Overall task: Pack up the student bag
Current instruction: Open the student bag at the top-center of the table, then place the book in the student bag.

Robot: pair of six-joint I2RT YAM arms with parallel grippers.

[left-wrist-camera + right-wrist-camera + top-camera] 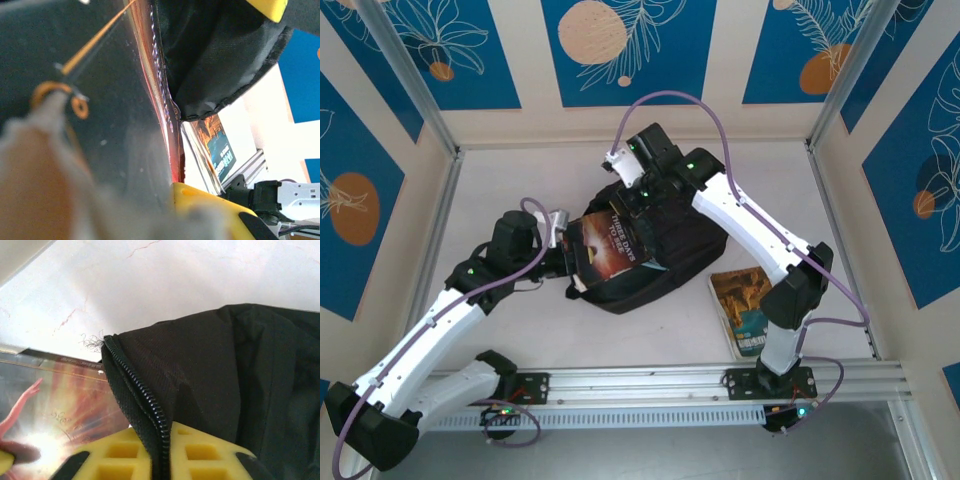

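Observation:
The student bag (665, 262), black and soft, lies in the middle of the table. My left gripper (570, 258) is shut on a dark red book (610, 246) and holds it tilted at the bag's left side. In the left wrist view the book's cover (115, 125) lies against the bag's fabric (215, 60), gripped by my left gripper (165, 202). My right gripper (638, 196) is at the bag's far edge. Its yellow fingers (200, 450) are shut on the zippered rim (145, 400) of the bag (225, 370), and the book (55, 400) shows beside it.
A second book (745, 310) with an orange and teal cover lies flat right of the bag, near the right arm's base; it also appears past the bag (220, 147). An aluminium rail (670, 382) runs along the near edge. Walls close in the table.

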